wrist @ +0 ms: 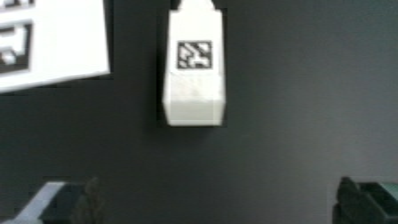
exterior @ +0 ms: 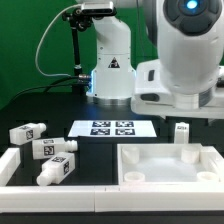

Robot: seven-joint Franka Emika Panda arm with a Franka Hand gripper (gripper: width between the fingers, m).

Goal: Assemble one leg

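Note:
A white leg with a square tag on it lies alone on the dark table, ahead of my gripper. The gripper is open and empty. Its two dark fingertips are spread wide and are short of the leg, not touching it. In the exterior view this leg lies right of the marker board, under the big white arm, whose fingers I cannot make out there. Three more legs lie at the exterior view's left.
The large white square panel with a raised rim lies at the front right, with four short white posts standing in its corners. A white rail borders the front left. A flat white edge with part of a tag shows beside the leg.

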